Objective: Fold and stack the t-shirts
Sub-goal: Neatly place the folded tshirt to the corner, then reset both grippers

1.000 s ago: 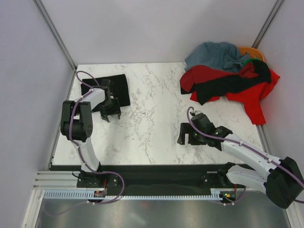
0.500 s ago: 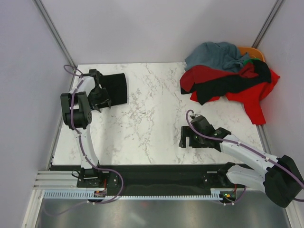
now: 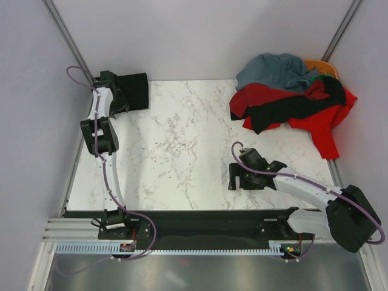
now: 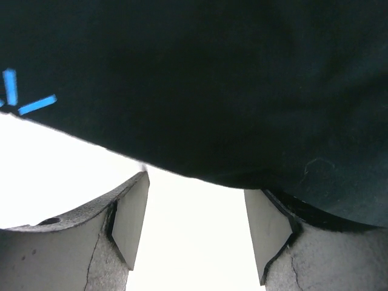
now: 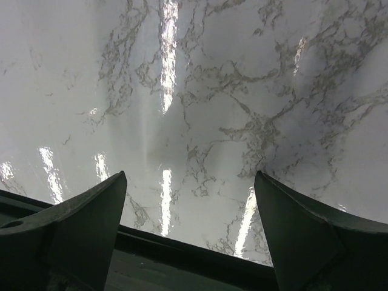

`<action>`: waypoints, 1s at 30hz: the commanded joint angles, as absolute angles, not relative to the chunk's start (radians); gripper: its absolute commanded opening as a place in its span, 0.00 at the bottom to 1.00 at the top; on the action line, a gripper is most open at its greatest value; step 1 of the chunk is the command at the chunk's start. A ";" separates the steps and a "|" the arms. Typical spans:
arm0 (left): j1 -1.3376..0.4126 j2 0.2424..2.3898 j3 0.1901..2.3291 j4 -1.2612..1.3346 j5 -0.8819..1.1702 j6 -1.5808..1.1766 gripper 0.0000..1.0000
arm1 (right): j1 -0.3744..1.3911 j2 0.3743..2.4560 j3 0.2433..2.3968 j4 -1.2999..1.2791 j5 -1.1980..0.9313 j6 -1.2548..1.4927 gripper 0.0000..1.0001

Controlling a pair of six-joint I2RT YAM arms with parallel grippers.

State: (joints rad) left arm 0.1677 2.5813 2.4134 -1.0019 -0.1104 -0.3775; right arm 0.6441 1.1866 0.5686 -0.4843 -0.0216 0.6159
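A folded plain black t-shirt (image 3: 134,90) lies at the table's far left corner. Its tiny light-blue chest mark (image 4: 13,97) shows in the left wrist view, where the dark cloth (image 4: 230,85) fills the upper frame. My left gripper (image 3: 119,100) sits at the shirt's front edge, open (image 4: 195,187), with only bright table between its pads (image 4: 130,221). At the back right, red (image 3: 321,124), grey-blue (image 3: 273,70), black (image 3: 291,108) and green (image 3: 314,77) t-shirts lie in a loose heap. My right gripper (image 3: 239,177) is open (image 5: 191,176) above bare marble.
The marble table (image 3: 182,151) has a dark front rail (image 5: 182,267), which runs just under my right gripper. Grey walls with corner posts (image 3: 66,36) close in the left, back and right sides. The left arm stretches along the left wall.
My left arm has swung toward the far left corner, and the folded black t-shirt has slid with it from mid-left to that corner. The right gripper has barely shifted.
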 commanded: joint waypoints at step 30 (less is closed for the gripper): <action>0.163 1.327 1.284 -0.842 0.388 -0.361 0.75 | 0.663 0.888 0.543 -0.539 -0.026 0.741 0.94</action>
